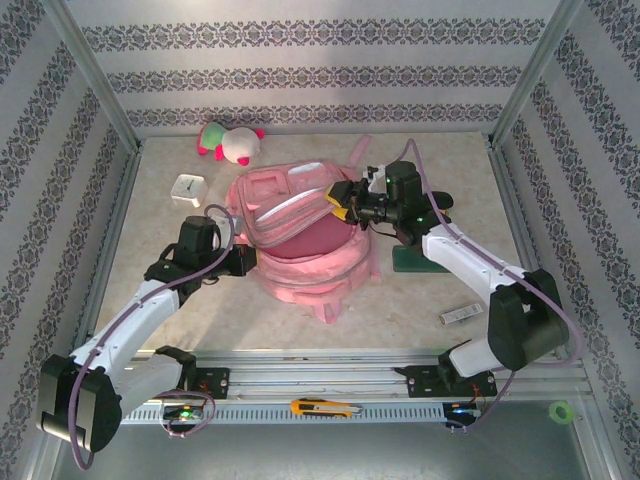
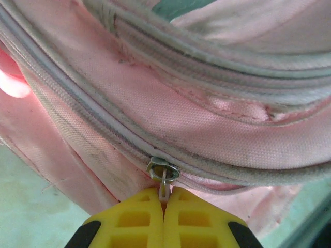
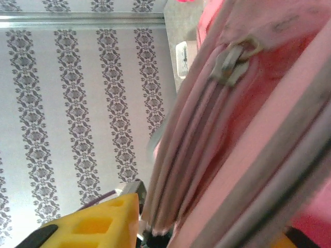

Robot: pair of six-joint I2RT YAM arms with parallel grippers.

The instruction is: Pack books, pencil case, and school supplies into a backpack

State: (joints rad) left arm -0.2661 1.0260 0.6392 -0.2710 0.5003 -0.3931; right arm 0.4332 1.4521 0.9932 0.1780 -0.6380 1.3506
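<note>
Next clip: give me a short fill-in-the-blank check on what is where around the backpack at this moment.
1. The left gripper is shut on the zipper pull of the pink ____.
2. In the top view, the white clock cube stands to the ____ of the backpack.
3. The pencil case, lying on the table beside the backpack under the right arm, is dark ____.

Missing words: backpack; left; green.
</note>
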